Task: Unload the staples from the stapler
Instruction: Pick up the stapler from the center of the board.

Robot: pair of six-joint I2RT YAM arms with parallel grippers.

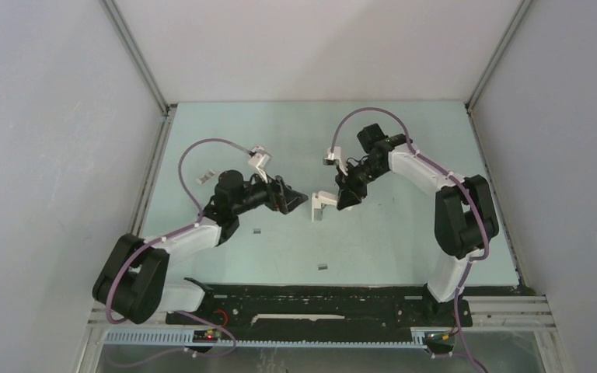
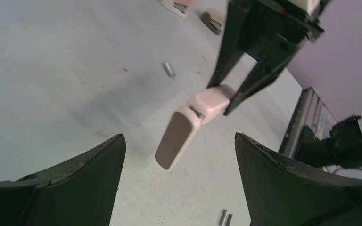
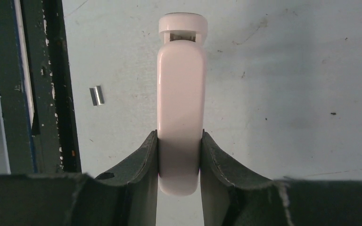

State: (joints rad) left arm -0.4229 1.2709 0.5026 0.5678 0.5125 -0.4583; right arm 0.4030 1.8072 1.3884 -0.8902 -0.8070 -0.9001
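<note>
The right hand [image 3: 179, 141] is clamped on one end of a white stapler [image 3: 180, 89], which is held over the middle of the bench [image 1: 404, 249] with its free end tilted downward. The left hand [image 1: 299, 200] is held just left of the stapler, its fingers spread wide apart with nothing gripped. Loose staples [image 1: 257, 231] are seen lying on the bench near the left arm, and a second strip [image 1: 322, 266] lies closer to the near edge.
</note>
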